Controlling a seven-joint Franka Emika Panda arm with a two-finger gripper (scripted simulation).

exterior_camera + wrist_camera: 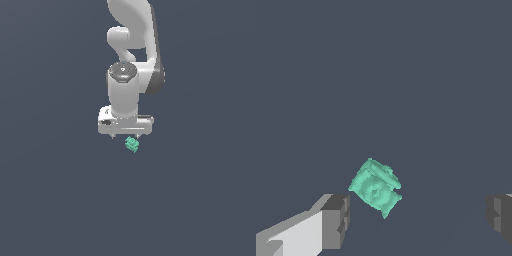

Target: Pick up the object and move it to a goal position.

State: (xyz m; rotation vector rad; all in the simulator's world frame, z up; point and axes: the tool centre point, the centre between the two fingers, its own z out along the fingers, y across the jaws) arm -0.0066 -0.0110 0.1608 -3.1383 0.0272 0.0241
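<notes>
The white Panda arm points straight down, and its fingers (pixel 126 136) are spread wide apart with nothing clamped between them. In the wrist view the two dark grey finger pads (pixel 336 221) sit at opposite edges of the picture, a broad gap of bare surface (pixel 406 75) between them.

The object (pixel 376 187), a small teal-green lump with jagged, knobbly edges, lies in that gap but off centre: it is close to one finger, its nearest corner just beside that pad, and well apart from the other. Whether it touches the near pad cannot be told; a thin strip of grey appears to separate them. It looks tilted, one pointed corner towards the line between the fingertips.

In the exterior view the object (pixel 132 144) shows just below the fingers, slightly towards the exterior view's right of the hand's middle. It is far smaller than the hand above it. The surface (pixel 60 200) is a plain dark blue-grey all around.
</notes>
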